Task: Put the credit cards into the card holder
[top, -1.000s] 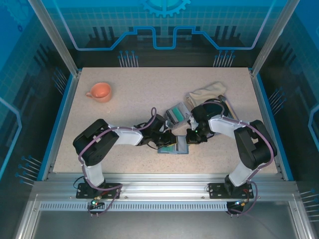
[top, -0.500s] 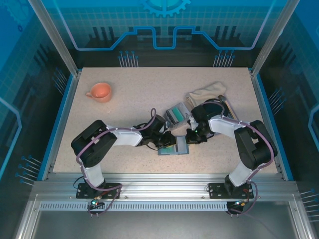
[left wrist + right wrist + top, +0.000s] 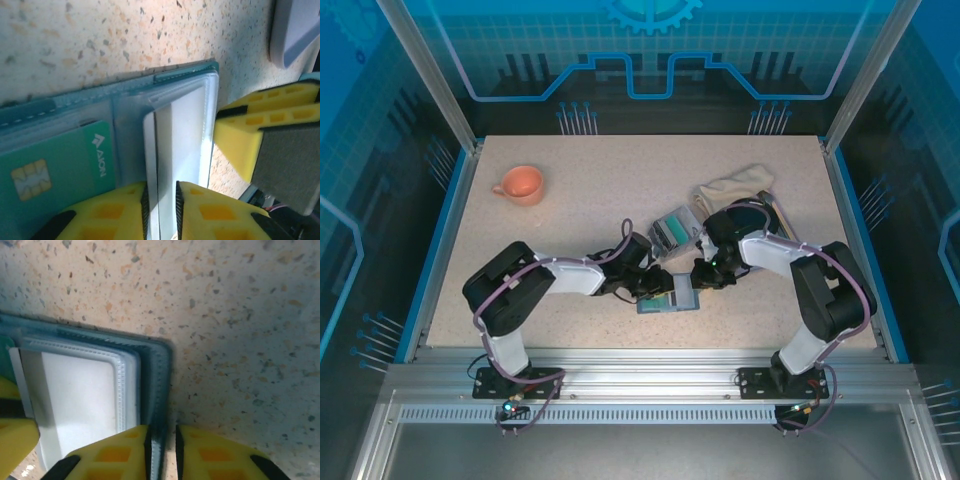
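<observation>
Holder (image 3: pixel 670 297) lies open on table (image 3: pixel 570 200), lower centre of top view; left gripper (image 3: pixel 161 190) narrowly straddles white card (image 3: pixel 182 130), right gripper (image 3: pixel 162 432) straddles holder edge, actual pinch indeterminable for both.

both arms folded low, elbows out, forearms angled inward, tips nearly meeting at centre front. left yellow-fingered claw (image 3: pixel 658 290) (image 3: pixel 161 192): jaws a narrow slit apart. right yellow-fingered claw (image 3: pixel 701 279) (image 3: pixel 161 432): same narrow slit, can't tell if it's clamping.
</observation>
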Robot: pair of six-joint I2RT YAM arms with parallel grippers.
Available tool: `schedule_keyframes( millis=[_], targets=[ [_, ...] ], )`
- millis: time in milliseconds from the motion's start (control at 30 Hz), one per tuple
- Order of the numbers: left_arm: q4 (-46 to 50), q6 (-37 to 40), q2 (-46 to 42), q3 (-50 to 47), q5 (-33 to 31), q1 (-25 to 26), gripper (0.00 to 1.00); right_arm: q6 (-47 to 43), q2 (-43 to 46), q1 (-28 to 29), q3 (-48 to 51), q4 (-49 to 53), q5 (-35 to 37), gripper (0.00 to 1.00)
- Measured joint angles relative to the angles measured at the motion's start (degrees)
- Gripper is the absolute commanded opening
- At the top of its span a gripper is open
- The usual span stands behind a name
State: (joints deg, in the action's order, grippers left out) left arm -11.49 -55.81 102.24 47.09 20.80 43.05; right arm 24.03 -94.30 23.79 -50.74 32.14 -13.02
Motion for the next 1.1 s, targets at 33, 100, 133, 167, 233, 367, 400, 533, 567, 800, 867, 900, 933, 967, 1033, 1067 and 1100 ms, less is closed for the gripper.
schedule_keyframes(
  millis=[33, 100, 133, 167, 233, 367, 400, 533, 567, 800, 867, 900, 933, 967, 1033, 1067, 1100],
  targets=[
    [0.4, -0.1, -1.3, -0.7, -0.6, 0.1, 0.36, 0.0, 0.6, 0.0, -0.5, 0.7, 0.8, 0.37],
    [1.2, -0.4, -4.0, -1.9, -1.9, 0.1, 0.42, -0.5, 2.1, -0.1, -1.7, 2.2, 2.6, 0.45],
    [1.9, -0.5, -5.5, -2.3, -2.6, 0.1, 0.44, -0.6, 3.0, -0.2, -2.6, 3.1, 3.7, 0.47],
    [2.6, -0.6, -6.8, -2.6, -3.3, 0.2, 0.46, -0.9, 3.9, -0.2, -3.5, 4.0, 4.7, 0.48],
    [4.4, -0.6, -10.1, -3.1, -5.5, 0.2, 0.51, -1.2, 5.9, -0.3, -5.9, 5.6, 6.8, 0.51],
    [7.3, -0.9, -16.4, -4.2, -9.1, -0.8, 0.58, -2.7, 7.8, -0.2, -11.6, 8.0, 9.2, 0.55],
    [7.9, -1.2, -17.7, -4.5, -9.6, -1.8, 0.59, -3.4, 7.8, 0.0, -13.6, 8.1, 9.8, 0.55],
    [8.9, -2.8, -18.8, -4.9, -9.9, -9.3, 0.63, -6.5, 4.2, 3.3, -22.0, 9.0, 13.2, 0.52],
    [8.8, -3.5, -18.3, -4.9, -9.6, -11.3, 0.64, -7.2, 2.4, 4.5, -24.2, 9.2, 14.2, 0.51],
    [8.2, -7.5, -8.2, 0.3, -6.3, -18.6, 0.63, -12.4, -12.4, 11.7, -36.3, 10.1, 21.9, 0.42],
    [7.6, -8.9, -5.6, 1.6, -5.4, -19.2, 0.63, -13.4, -15.1, 12.7, -38.1, 10.8, 23.9, 0.42],
    [7.4, -9.4, -4.8, 1.9, -5.2, -19.4, 0.63, -13.9, -16.3, 13.0, -38.8, 11.0, 24.8, 0.42],
    [7.1, -10.1, -4.2, 2.1, -4.9, -19.6, 0.63, -14.3, -17.3, 13.3, -39.5, 11.3, 25.7, 0.42],
    [7.0, -10.4, -3.8, 2.1, -4.7, -19.7, 0.63, -14.7, -18.1, 13.5, -40.1, 11.6, 26.4, 0.42],
    [6.9, -11.3, -3.5, 2.1, -4.5, -19.7, 0.63, -15.4, -19.8, 13.8, -41.6, 11.9, 28.0, 0.42],
    [6.9, -11.5, -3.5, 2.1, -4.5, -19.7, 0.63, -15.6, -20.5, 14.0, -42.1, 12.0, 28.5, 0.42],
    [6.7, -11.7, -3.5, 2.1, -4.5, -19.7, 0.63, -16.0, -21.3, 14.1, -42.8, 12.2, 29.4, 0.42]
  ],
)
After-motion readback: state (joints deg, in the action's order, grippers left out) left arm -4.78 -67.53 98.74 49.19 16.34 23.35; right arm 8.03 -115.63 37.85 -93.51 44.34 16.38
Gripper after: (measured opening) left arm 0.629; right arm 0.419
